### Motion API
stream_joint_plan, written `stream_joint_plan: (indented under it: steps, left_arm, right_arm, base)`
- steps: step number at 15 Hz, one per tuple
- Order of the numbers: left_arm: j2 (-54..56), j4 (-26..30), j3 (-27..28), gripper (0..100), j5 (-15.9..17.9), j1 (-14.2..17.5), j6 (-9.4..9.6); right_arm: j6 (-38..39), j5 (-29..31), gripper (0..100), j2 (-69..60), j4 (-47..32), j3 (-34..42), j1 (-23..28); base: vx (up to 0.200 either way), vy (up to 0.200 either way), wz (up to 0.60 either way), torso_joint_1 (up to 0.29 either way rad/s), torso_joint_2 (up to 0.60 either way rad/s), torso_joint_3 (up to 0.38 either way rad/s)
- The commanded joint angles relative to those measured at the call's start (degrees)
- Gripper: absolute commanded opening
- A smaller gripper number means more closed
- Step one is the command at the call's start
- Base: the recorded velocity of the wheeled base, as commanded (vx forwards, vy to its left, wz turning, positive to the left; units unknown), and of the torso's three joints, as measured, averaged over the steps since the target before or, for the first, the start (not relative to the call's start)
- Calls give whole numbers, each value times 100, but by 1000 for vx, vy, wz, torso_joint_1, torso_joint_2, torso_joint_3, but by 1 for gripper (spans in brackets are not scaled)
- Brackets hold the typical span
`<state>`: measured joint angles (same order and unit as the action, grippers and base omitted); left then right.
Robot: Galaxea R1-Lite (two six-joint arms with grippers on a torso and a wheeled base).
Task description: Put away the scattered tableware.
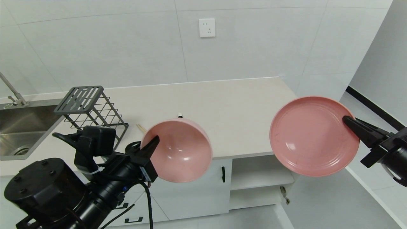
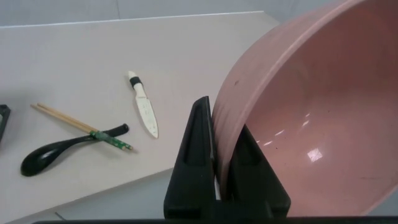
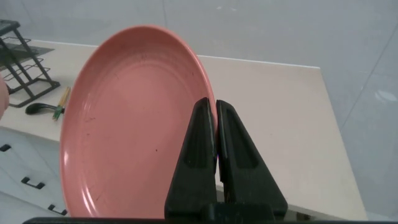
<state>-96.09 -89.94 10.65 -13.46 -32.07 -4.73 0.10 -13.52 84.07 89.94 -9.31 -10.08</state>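
Observation:
My left gripper point(image 1: 155, 140) is shut on the rim of a pink bowl point(image 1: 181, 150), held tilted in the air in front of the counter's front edge; the bowl point(image 2: 311, 112) fills much of the left wrist view. My right gripper point(image 1: 346, 120) is shut on the rim of a pink plate point(image 1: 313, 135), held on edge off the counter's right end, also seen close up as the plate point(image 3: 130, 118). On the counter lie a black spoon point(image 2: 56, 152), a pair of chopsticks point(image 2: 81, 126) and a small white knife point(image 2: 144, 111).
A black wire rack point(image 1: 90, 108) stands on the beige counter point(image 1: 229, 108) beside the steel sink point(image 1: 19, 127) at the left. Below the counter are white cabinets with an open shelf point(image 1: 260, 178). The floor lies to the right.

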Motion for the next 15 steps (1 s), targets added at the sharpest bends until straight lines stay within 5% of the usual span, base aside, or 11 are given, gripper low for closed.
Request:
stream_joint_plan:
  steps: [1, 7, 15]
  left_arm:
    - [11, -6, -11, 0, 1, -1, -2]
    - [20, -6, -72, 0, 1, -27, -2]
    - [64, -6, -107, 0, 1, -106, -10]
  right_arm:
    - [-1, -2, 0, 5, 6, 17, -3]
    - [-1, -2, 0, 5, 6, 26, -3]
    - [-1, -2, 0, 5, 6, 35, -3]
  base:
    - [0, 0, 0, -173, 359, 178]
    - [0, 0, -400, -137, 278, 135]
    - [0, 0, 0, 0, 0, 0]
